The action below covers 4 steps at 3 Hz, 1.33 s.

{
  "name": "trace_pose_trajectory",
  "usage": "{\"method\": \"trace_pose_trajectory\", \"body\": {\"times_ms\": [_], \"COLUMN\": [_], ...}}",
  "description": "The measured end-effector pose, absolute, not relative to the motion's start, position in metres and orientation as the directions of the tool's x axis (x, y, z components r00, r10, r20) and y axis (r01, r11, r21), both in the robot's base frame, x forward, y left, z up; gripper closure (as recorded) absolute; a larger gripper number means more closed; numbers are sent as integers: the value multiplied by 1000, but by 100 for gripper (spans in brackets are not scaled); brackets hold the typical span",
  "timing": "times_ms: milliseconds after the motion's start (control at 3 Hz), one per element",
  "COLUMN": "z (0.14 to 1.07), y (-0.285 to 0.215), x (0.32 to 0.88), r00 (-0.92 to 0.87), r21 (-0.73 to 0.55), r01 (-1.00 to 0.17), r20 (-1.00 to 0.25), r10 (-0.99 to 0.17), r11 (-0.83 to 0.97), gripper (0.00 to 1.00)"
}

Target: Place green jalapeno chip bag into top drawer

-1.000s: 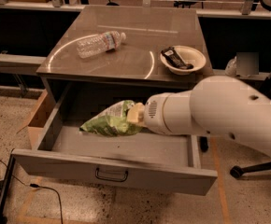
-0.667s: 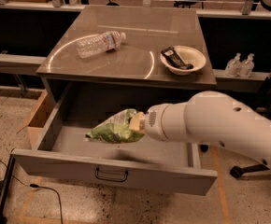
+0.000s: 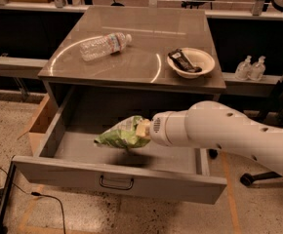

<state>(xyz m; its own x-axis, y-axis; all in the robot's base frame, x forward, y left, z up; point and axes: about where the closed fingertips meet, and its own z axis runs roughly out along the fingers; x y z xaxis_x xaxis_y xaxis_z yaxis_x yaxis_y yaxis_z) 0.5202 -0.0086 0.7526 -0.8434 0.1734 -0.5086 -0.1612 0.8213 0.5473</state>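
Holds crinkled green jalapeno chip bag [image 3: 121,133] clamped in jaws of white gripper [image 3: 143,129], just above floor of open grey metal top drawer [image 3: 173,185], long axis running from jaws toward drawer's left wall.

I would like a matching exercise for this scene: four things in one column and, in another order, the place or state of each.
1 plastic bottle
2 bowl
3 green chip bag
4 top drawer

a pulled open
b held by the tool above the drawer
c lying on its side on the cabinet top
d holds a dark packet

Pairs: 1-c, 2-d, 3-b, 4-a.
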Motion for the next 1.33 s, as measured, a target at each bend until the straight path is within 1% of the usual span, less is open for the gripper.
{"method": "trace_pose_trajectory", "body": {"times_ms": [333,1000,1333], "z": [750,755,762], "y": [0,12,6], "x": [534,547,550], "r00": [-840,-829,-825], "r21": [574,598,582], "r01": [-179,-200,-179], "r20": [-512,-525,-529], "r10": [180,191,201], "r11": [799,776,793], "gripper": [83,36,14]}}
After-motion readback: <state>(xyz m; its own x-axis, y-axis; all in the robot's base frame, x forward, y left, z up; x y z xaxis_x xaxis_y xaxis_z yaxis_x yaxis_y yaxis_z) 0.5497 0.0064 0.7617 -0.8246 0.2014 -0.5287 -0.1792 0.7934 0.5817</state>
